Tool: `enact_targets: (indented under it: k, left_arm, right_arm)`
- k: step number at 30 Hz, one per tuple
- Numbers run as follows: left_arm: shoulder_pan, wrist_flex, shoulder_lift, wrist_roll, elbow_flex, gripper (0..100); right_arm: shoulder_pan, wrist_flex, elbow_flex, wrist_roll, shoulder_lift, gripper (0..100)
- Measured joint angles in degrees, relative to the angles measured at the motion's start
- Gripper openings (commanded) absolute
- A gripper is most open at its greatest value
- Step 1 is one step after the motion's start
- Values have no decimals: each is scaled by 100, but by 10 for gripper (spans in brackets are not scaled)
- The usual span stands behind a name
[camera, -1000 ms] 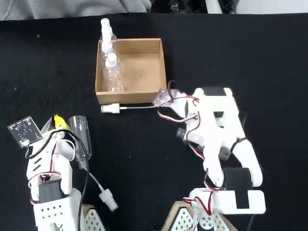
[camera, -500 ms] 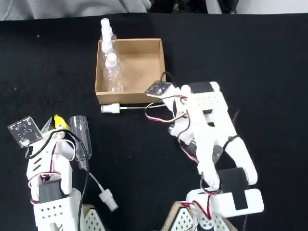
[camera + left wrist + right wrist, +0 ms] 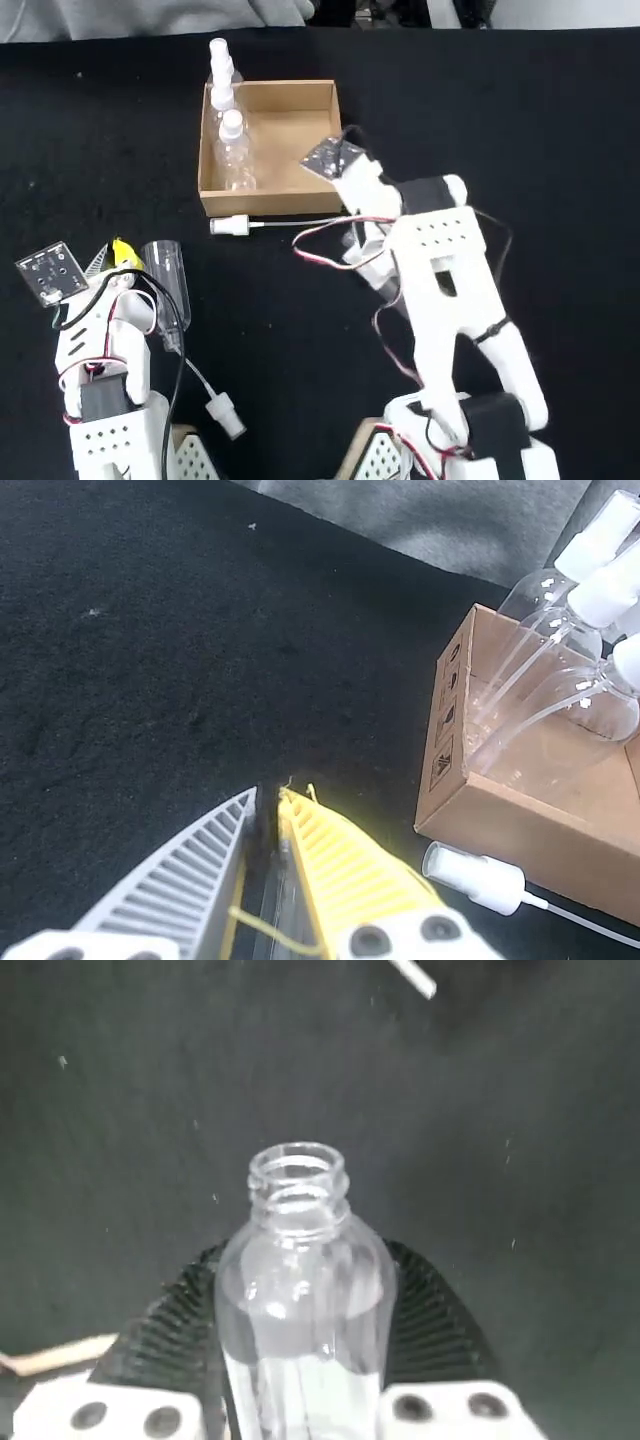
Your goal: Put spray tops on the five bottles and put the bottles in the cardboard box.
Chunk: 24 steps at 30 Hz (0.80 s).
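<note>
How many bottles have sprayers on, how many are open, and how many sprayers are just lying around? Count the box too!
Bottles with spray tops on: 3
Open bottles: 2
Loose spray tops: 2
Cardboard box: 1
Total: 8

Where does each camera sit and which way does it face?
High view: fixed above the table, looking down; left arm and right arm show, cardboard box beyond them.
Left wrist view: on the left arm, looking past the shut left tool toward the box; its grey and yellow fingers show.
Right wrist view: on the right arm, looking down at the table past the right tool, shut on an uncapped bottle.
Shared: high and left wrist views show the box and the loose spray top beside it.
</note>
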Motion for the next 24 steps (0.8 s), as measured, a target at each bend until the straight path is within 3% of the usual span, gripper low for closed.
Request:
enact_targets:
  k: [24]
  left_arm:
    - [0,0,0,0,0,30]
  right_arm:
    - [-273,-1477,2057,-844,-2690,53]
